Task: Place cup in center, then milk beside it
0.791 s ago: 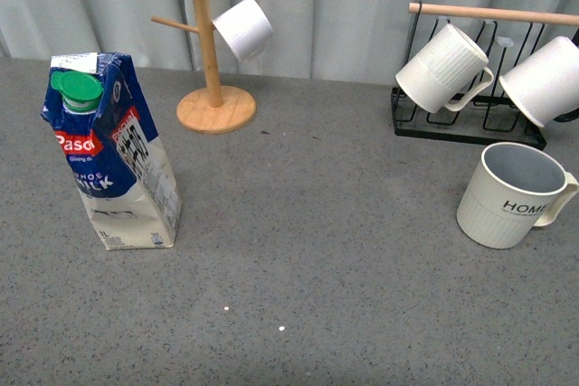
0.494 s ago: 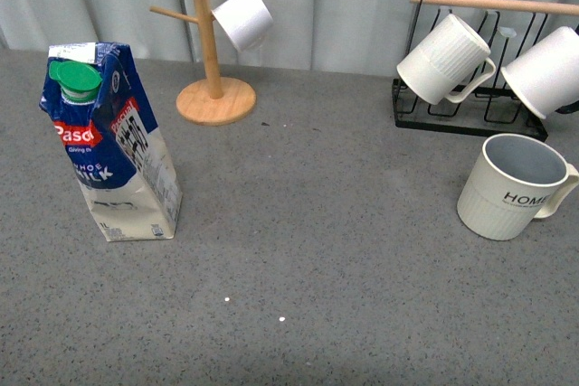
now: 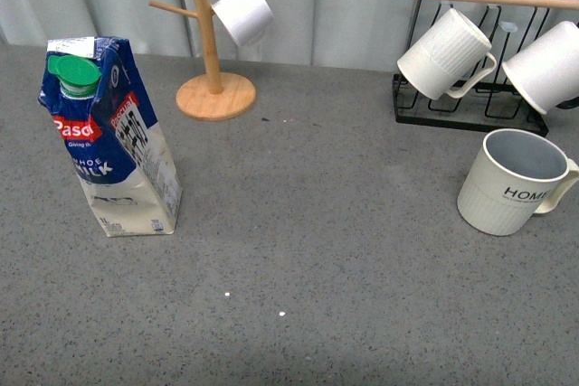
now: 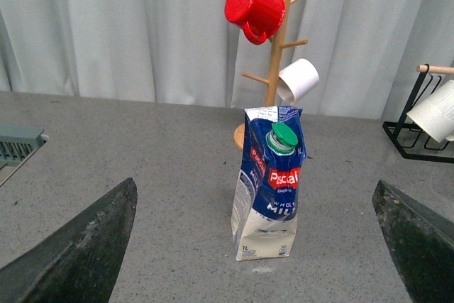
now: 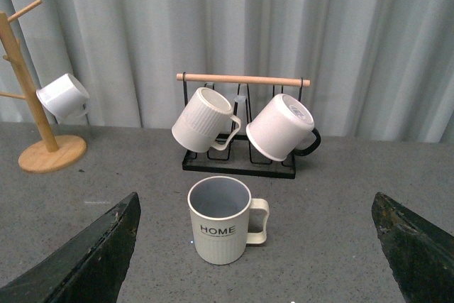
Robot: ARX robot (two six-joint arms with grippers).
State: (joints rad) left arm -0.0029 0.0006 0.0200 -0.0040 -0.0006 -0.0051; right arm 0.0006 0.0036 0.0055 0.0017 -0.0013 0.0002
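The cup (image 3: 509, 183), a cream ribbed mug lettered "HOME" with a grey-blue inside, stands upright at the table's right side. In the right wrist view the cup (image 5: 221, 221) sits ahead of my open right gripper (image 5: 255, 260), well apart from its fingertips (image 5: 92, 260). The milk (image 3: 110, 137), a tall blue-and-white carton with a green cap, stands upright at the left. My left gripper (image 4: 259, 260) is open and faces the milk (image 4: 268, 182) from a distance, nothing between its fingers. Neither arm shows in the front view.
A wooden mug tree (image 3: 210, 38) with a small white cup (image 3: 242, 12) stands at the back left. A black rack (image 3: 470, 115) at the back right holds two unlettered white mugs (image 3: 443, 56). A red mug (image 4: 254, 8) hangs on the tree. Grey curtain behind.
The front view has shifted slightly, so everything sits a little differently in the picture. The milk and the cup stand where they were on the table.
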